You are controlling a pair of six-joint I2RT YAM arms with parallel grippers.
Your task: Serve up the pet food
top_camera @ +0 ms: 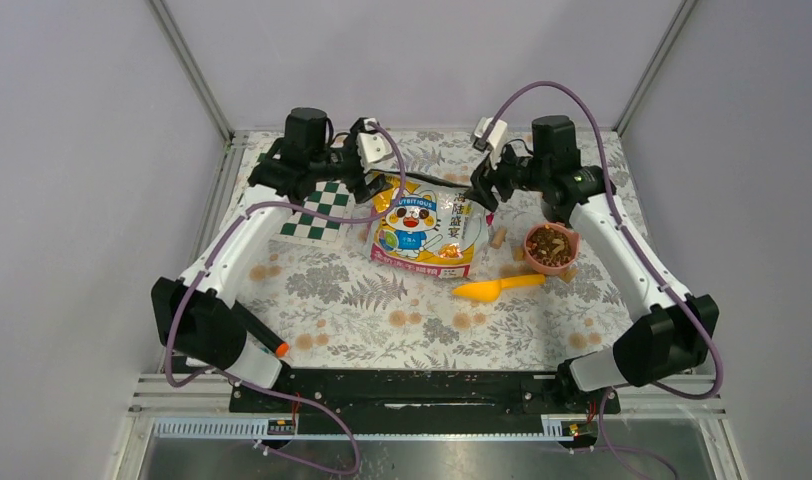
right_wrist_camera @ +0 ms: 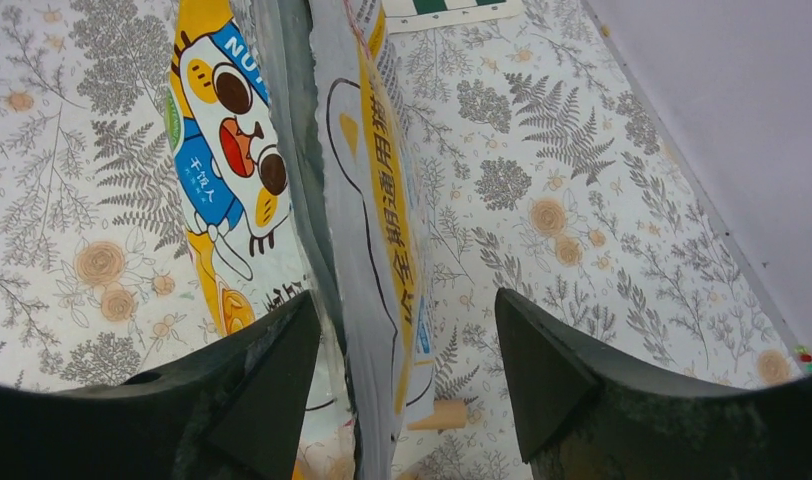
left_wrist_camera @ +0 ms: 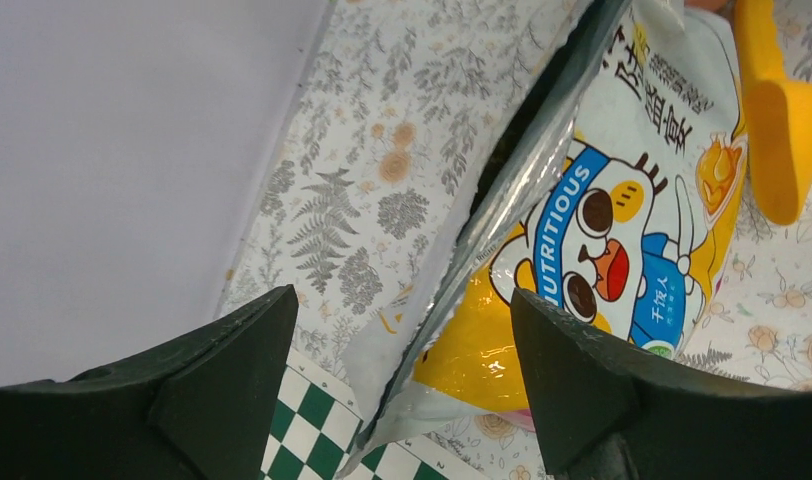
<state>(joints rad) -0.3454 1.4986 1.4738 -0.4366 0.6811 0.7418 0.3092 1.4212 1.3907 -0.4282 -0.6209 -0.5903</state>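
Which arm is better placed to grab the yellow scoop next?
Probably right. The yellow scoop lies on its side of the bag, beside the pink bowl; the right end effector is open and nearer.

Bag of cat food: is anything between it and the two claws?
Nothing visible. The left gripper and the right gripper each have their jaws open around the top edge of the bag, and neither is clamped on it.

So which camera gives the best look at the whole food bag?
The top view: the whole bag shows, sitting between the checkerboard and the bowl. The left wrist view catches only its cat print and open edge, close up; the right wrist view only a strip of its edge and part of the cat.
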